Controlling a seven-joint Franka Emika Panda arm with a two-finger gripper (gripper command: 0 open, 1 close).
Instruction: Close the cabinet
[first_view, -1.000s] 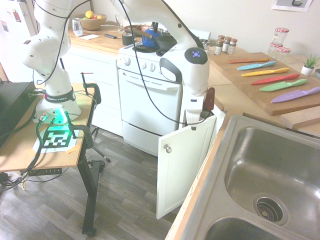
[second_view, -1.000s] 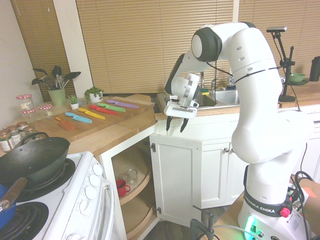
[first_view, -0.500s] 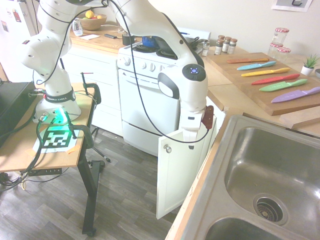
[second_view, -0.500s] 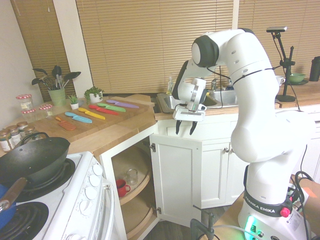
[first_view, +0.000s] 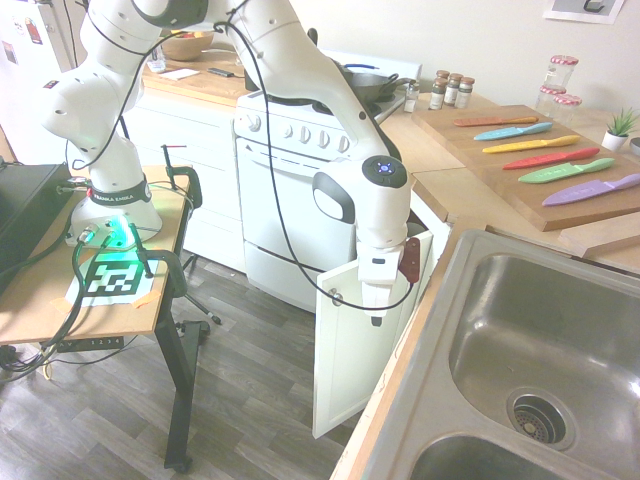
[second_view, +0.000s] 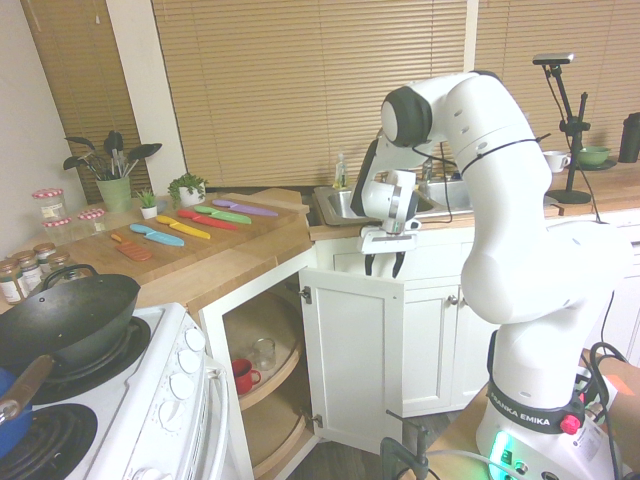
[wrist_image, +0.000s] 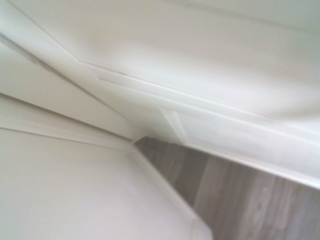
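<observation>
The cabinet (second_view: 352, 355) door (first_view: 355, 345) stood swung wide open at the counter's (second_view: 230, 262) corner, between oven (first_view: 285, 190) and sink (first_view: 545, 350), showing a red cup (second_view: 241, 374) on its shelf. The gripper (second_view: 384, 266) hung at the door's top edge, jaws fully open, holding nothing.

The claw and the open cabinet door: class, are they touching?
Cannot tell. In the second exterior view, the claw hangs right at the door's top edge; no gap or contact shows plainly.

first exterior view looks from above the steel double sink (first_view: 540, 360) toward the white oven (first_view: 290, 190); second faces back; wrist view hangs close.
</observation>
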